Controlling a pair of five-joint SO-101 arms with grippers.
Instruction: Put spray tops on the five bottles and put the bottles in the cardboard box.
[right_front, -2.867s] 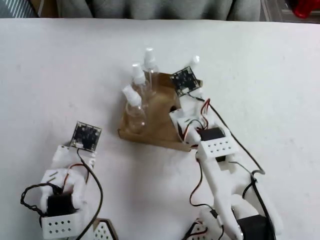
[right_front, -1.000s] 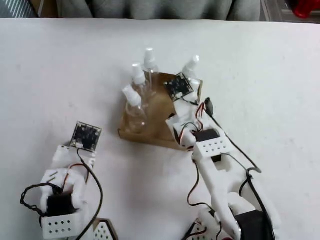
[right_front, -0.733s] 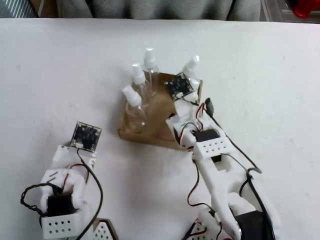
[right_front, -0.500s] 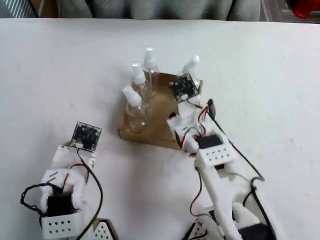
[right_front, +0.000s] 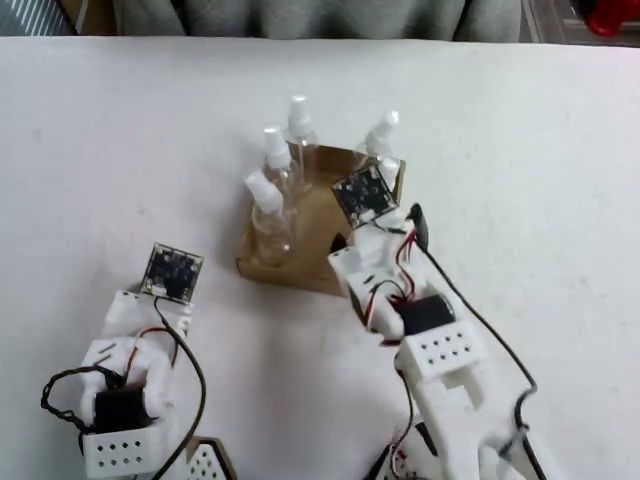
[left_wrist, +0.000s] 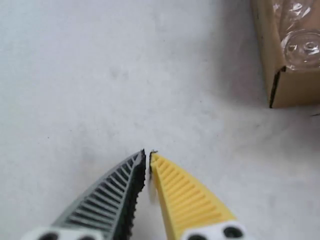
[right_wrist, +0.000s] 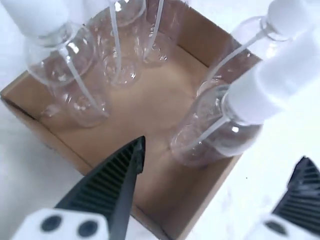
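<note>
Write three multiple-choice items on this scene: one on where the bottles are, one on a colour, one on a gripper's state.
1. The bottles stand:
A) in the box
B) beside it
C) behind it

2. The left gripper's fingers are:
A) both white
B) black and yellow
C) red and blue

3. The right gripper is:
A) shut on a bottle
B) shut on nothing
C) open

Answers:
1 A, since the right wrist view shows the bottle bases on the box floor.
2 B, since the left wrist view shows one finger of each colour.
3 C, since its fingers stand wide apart over the box.
</note>
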